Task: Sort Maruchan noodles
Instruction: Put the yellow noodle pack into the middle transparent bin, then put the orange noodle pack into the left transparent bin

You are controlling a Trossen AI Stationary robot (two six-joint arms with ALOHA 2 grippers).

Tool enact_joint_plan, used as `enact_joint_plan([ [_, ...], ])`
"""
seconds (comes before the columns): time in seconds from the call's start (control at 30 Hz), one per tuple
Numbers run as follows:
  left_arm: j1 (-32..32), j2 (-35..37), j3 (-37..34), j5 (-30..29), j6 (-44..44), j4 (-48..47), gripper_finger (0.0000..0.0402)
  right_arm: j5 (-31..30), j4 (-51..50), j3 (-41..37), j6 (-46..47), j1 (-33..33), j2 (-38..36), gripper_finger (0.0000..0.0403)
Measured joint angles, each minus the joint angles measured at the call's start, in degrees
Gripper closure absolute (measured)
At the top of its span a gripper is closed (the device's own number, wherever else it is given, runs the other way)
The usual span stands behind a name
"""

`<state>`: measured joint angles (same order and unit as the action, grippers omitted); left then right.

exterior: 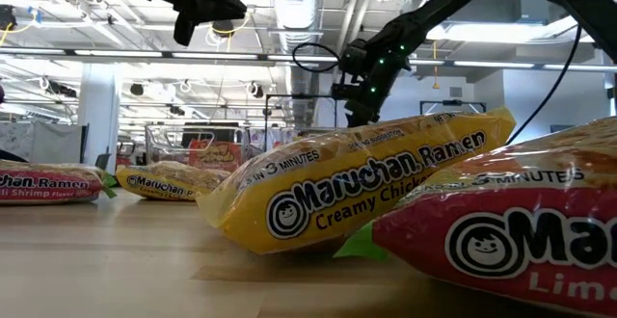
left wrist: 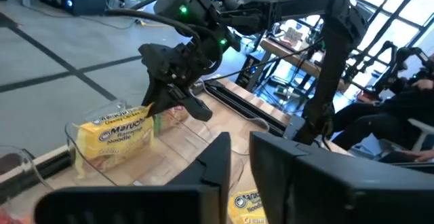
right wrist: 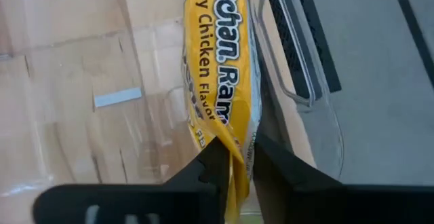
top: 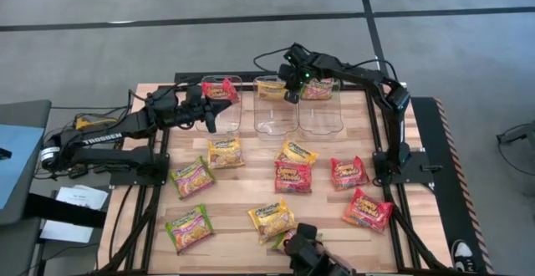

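The right gripper (right wrist: 236,157) pinches the edge of a yellow packet (right wrist: 218,68). Its two fingers are almost closed, with only the thin wrapper between them. The wrapper reads "Chicken Flavor". The packet hangs down inside the middle clear bin (top: 274,107), right below the gripper. The left gripper (top: 206,115) is off to the side, over the left bin (top: 219,109), which holds a red packet (top: 220,89). Its fingers are a little apart and hold nothing. Nearer the front, more packets lie flat on the table (top: 251,192). One yellow packet (exterior: 357,178) says "Maruchan Ramen, Creamy Chicken, 3 Minutes".
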<state>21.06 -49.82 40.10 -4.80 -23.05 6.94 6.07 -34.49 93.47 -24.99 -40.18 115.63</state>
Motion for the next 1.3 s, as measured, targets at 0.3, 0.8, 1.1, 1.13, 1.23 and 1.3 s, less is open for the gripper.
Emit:
enact_joint_plan([
  [0.3,-0.01,0.0,0.0,-2.08,1.44,0.13,0.0279,-5.21,-1.05,0.0,4.09,0.05,-0.82,0.0249],
  [0.8,-0.01,2.41,0.04,-1.61,2.74,0.16,0.0268,-5.16,-8.33,0.11,8.36,3.24,-13.9,0.0226],
  [1.1,0.0,8.52,0.04,-1.62,3.09,-1.51,0.0268,-4.97,-18.41,0.09,10.69,8.12,-22.1,0.0196],
  [1.13,0.0,9.17,0.04,-1.63,3.0,-1.47,0.0268,-4.97,-19.3,0.09,11.26,8.77,-22.99,0.0186],
  [1.23,0.0,10.88,0.04,-1.18,2.89,-1.47,0.0268,-4.92,-21.76,0.09,13.66,11.03,-25.39,0.0158],
  [1.3,0.0,11.68,0.04,0.24,2.52,-1.5,0.0268,-4.92,-23.57,0.09,16.17,12.58,-26.69,0.0144],
])
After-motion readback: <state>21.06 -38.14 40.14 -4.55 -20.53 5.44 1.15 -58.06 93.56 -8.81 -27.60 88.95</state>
